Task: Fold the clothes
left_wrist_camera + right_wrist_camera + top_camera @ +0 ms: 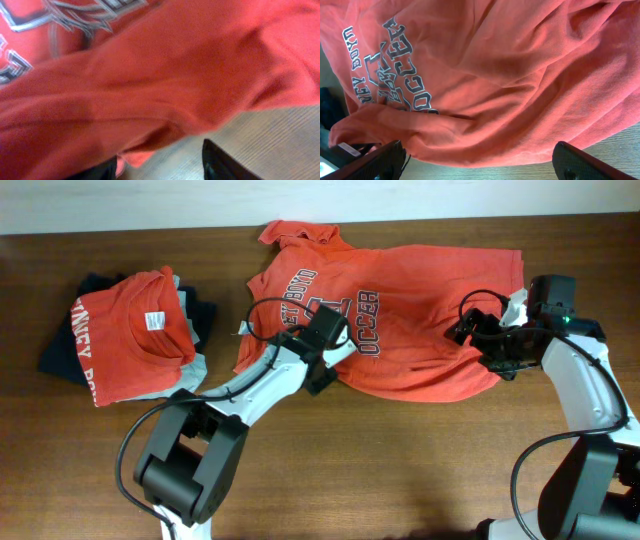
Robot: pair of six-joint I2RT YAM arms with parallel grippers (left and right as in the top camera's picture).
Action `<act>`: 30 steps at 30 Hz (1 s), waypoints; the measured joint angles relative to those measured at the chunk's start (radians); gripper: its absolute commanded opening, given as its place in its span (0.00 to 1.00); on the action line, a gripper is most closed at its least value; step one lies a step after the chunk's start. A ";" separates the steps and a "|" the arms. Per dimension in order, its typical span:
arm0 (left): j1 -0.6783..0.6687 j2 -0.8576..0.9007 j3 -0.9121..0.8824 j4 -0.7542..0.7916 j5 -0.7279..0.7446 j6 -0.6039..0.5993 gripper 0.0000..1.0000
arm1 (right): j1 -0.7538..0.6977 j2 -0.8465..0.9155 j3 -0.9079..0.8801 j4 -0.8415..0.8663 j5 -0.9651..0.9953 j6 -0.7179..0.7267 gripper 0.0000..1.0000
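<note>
We find the orange T-shirt spread flat, its long axis running gripper to gripper. The left gripper, jaws apart, has the hem just ahead. The right gripper, jaws wide, likewise. We judge neither holds cloth.

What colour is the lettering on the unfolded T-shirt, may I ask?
The lettering is navy edged in white; clearest in the right wrist view.

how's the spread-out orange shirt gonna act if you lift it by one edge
Probably floppy: the spread-out orange shirt lies in soft wrinkles and folds, so it should drape and sag from a pinch. Likely light, being thin cloth. Pushed across the wooden table, it would likely bunch up rather than slide whole.
</note>
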 measured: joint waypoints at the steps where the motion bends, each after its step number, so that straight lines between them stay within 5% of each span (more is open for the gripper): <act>1: 0.003 0.000 0.000 0.004 -0.002 0.006 0.30 | 0.000 0.000 0.000 0.000 0.000 0.000 0.99; 5: 0.011 0.000 0.000 -0.003 -0.011 0.008 0.01 | 0.000 0.000 0.000 0.000 0.000 0.000 0.99; 10: 0.010 0.000 0.050 -0.195 -0.011 -0.010 0.00 | 0.000 0.000 0.000 -0.011 0.000 0.000 0.99; 22: 0.008 -0.082 0.669 -0.938 -0.011 -0.074 0.00 | -0.003 0.000 0.000 -0.038 0.109 -0.024 0.99; 30: 0.008 -0.126 0.715 -1.012 -0.010 -0.117 0.00 | -0.122 0.000 0.000 -0.119 0.174 0.005 0.99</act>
